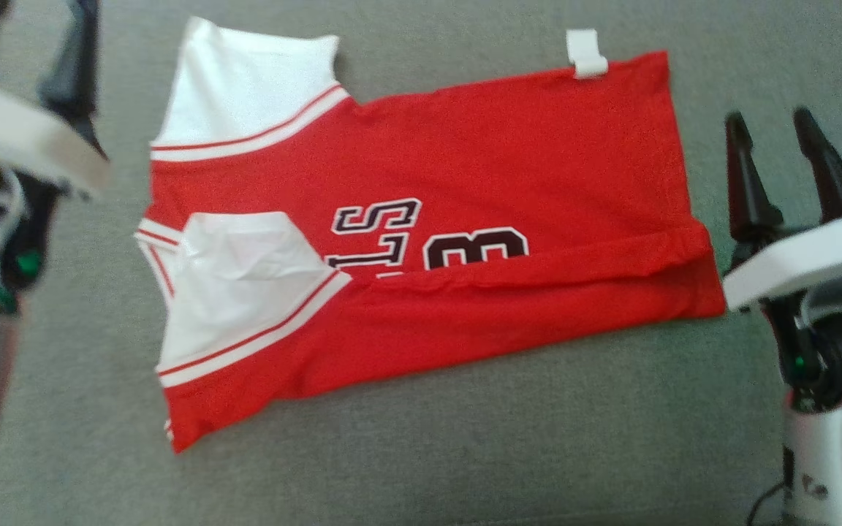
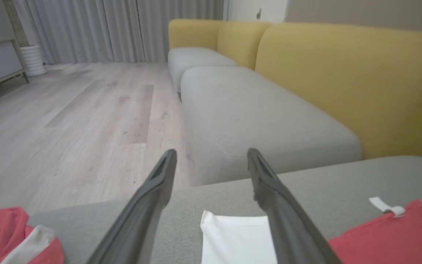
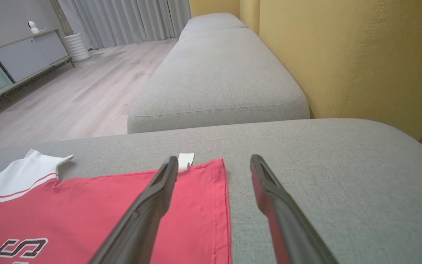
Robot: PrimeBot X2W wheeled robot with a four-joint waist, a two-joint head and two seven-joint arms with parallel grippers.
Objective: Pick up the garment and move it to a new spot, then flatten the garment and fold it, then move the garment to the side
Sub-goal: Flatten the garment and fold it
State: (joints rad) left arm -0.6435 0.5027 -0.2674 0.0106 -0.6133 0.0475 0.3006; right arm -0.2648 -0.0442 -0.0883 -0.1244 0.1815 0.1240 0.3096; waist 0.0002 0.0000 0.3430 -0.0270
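Left hand (image 2: 211, 151), right hand (image 1: 768, 120) spread-fingered, garment (image 1: 465, 146) between

- Right gripper (image 1: 768, 120): two long dark pointed fingers, white band (image 1: 808, 256) behind them.
- Green glint (image 1: 801, 361) in its black wrist (image 1: 794, 336), pale grey forearm (image 1: 830, 453), thin black cable (image 1: 763, 505).
- Left gripper (image 2: 211, 152): matching dark grey fingers.

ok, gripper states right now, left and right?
Left gripper: open, fingers spread, holding nothing.
Right gripper: open, fingers spread, holding nothing.
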